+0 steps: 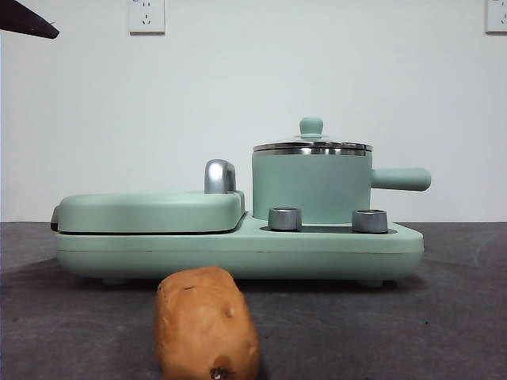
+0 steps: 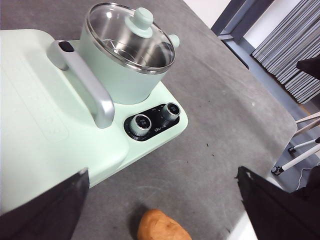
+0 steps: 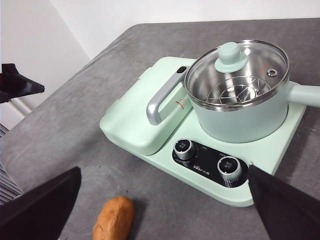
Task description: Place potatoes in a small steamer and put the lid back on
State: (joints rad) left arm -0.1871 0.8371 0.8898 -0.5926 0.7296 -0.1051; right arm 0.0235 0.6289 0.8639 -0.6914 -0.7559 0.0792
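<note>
Lying on table: potato (image 1: 207,323); lid (image 1: 312,145) closing steamer (image 1: 310,187).

Grey table (image 1: 459,317): mint-green cooker base (image 1: 238,253) on it; potato (image 1: 206,324) lying just in front.

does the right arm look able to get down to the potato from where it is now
Probably yes. The potato lies alone on the table in front of the cooker, and the right gripper hangs above it with jaws wide open and nothing between.

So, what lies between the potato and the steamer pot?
The appliance's front edge with two knobs; between potato and base, bare table, per right wrist view.
</note>
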